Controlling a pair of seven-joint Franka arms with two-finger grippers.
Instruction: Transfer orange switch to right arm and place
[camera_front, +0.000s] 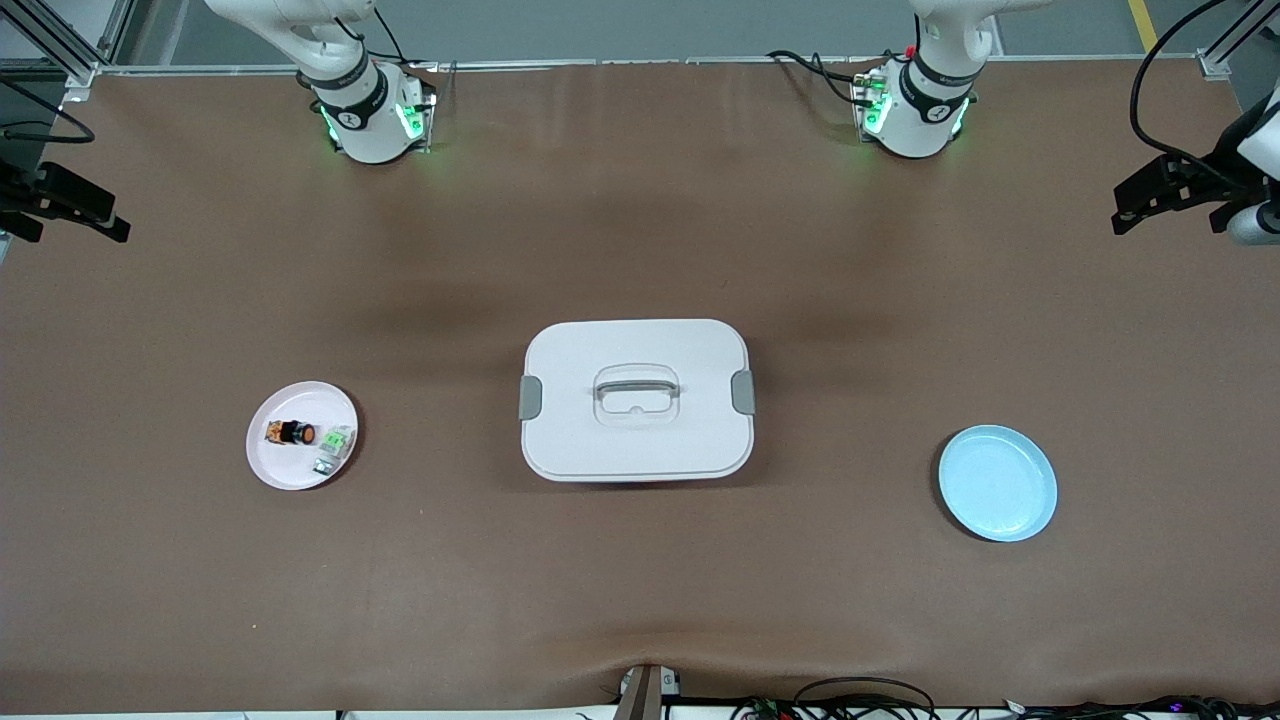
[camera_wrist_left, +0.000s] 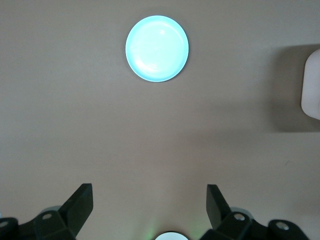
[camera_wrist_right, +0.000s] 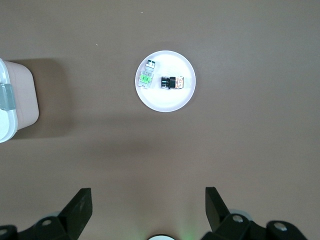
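Observation:
The orange switch (camera_front: 295, 433) lies on its side on a small pink plate (camera_front: 268, 468) toward the right arm's end of the table. In the right wrist view the switch (camera_wrist_right: 172, 82) lies on that plate (camera_wrist_right: 165, 104), well below my right gripper (camera_wrist_right: 148, 195). The right gripper is open and empty, high above the table near its own base. My left gripper (camera_wrist_left: 148, 192) is also open and empty, high above the table. Both grippers show in the front view; the arm bases do too.
A small green-and-clear part (camera_front: 337, 440) lies beside the switch on the pink plate. A white lidded box (camera_front: 600, 345) with a handle stands mid-table. An empty light blue plate (camera_front: 998, 483) lies toward the left arm's end and shows in the left wrist view (camera_wrist_left: 157, 48). My black grippers hang at both table ends.

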